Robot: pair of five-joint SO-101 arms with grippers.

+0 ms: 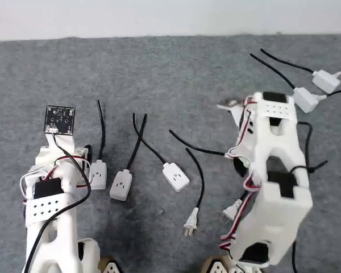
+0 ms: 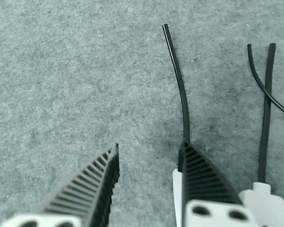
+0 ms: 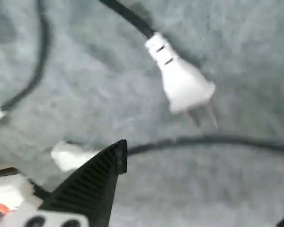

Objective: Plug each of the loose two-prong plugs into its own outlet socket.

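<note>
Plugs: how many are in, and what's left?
Done, it seems: two joined pairs far right, cords leaving both ends. In hand: nothing; left gripper and right gripper open, empty. Left: three plugs lie loose near three free sockets.

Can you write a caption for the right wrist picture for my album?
A white plug with two prongs lies on grey carpet, just ahead of the robot's open fingers.

Grey felt table w/ 3 corded sockets, 3 loose plugs, 2 more white connectors far right.
</note>
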